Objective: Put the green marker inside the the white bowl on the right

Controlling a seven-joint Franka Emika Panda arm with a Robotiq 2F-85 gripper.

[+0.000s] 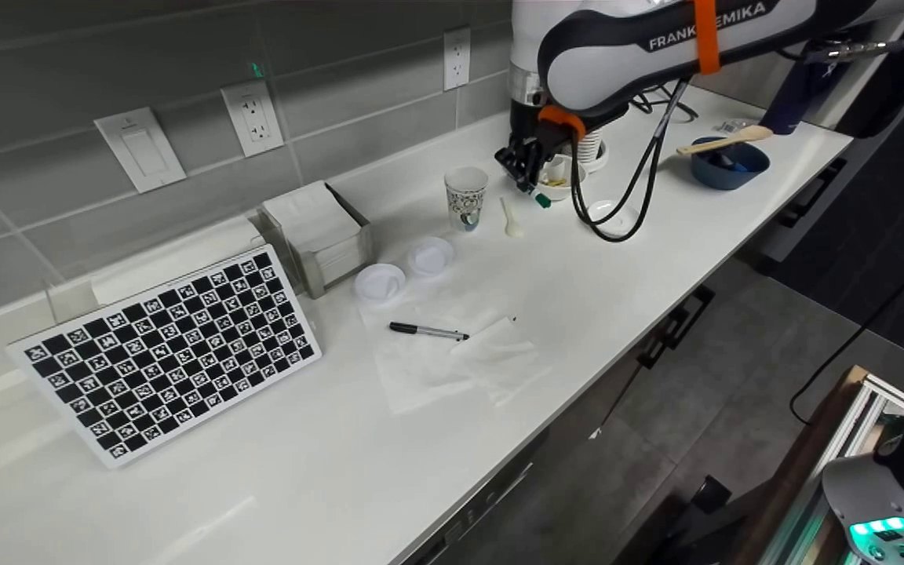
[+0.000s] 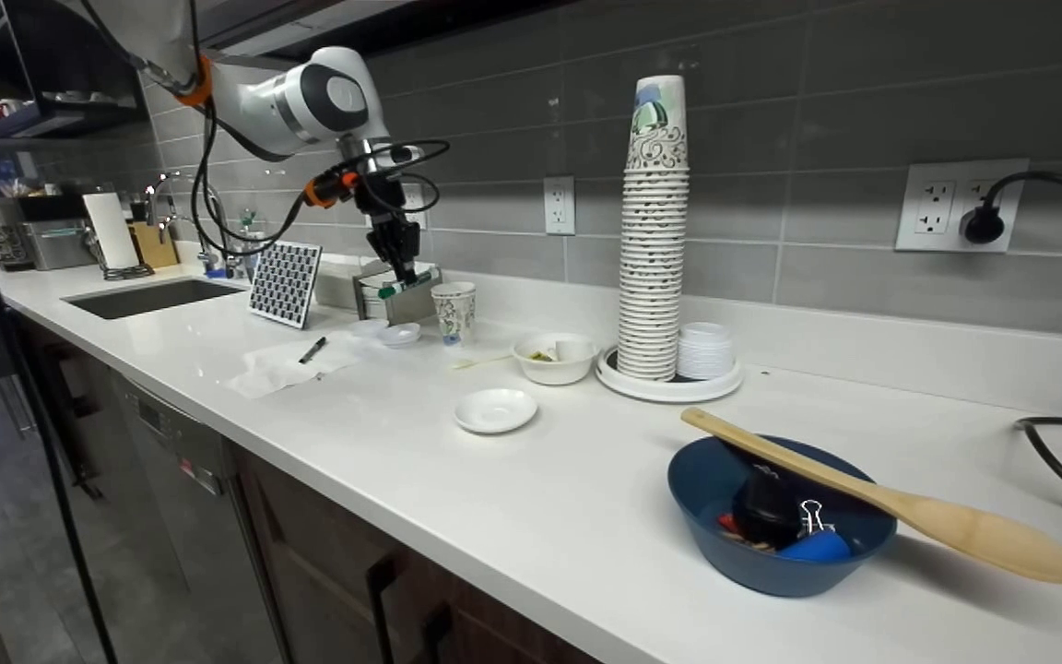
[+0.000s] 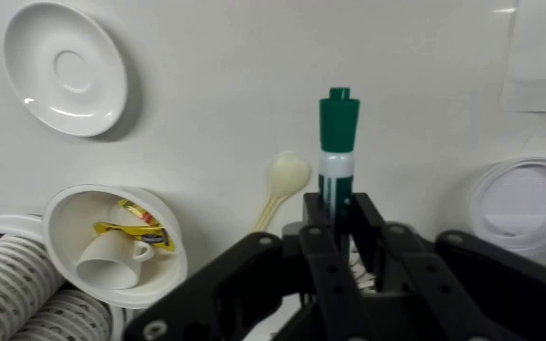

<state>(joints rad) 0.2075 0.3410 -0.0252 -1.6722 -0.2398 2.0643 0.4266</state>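
Observation:
The green marker (image 3: 337, 128) is held between my gripper's fingertips (image 3: 341, 203), with its green cap end sticking out past them in the wrist view. My gripper (image 2: 408, 275) is shut on it and holds it above the counter; the marker (image 2: 391, 290) lies close to level. The gripper (image 1: 526, 166) also shows in an exterior view, with the cap end of the marker (image 1: 541, 199). The white bowl (image 2: 554, 371) stands upright on the counter, holding a small white cup and yellow packets. In the wrist view the bowl (image 3: 71, 213) is left of the gripper.
A white saucer (image 2: 496, 411) and a pale spoon (image 1: 512, 224) lie near the bowl. A patterned paper cup (image 2: 454, 314) stands under the gripper area. A tall cup stack (image 2: 655, 231) rises beside the bowl. A black marker (image 1: 428, 330) lies on napkins. A blue bowl (image 2: 752, 567) holds a wooden spoon.

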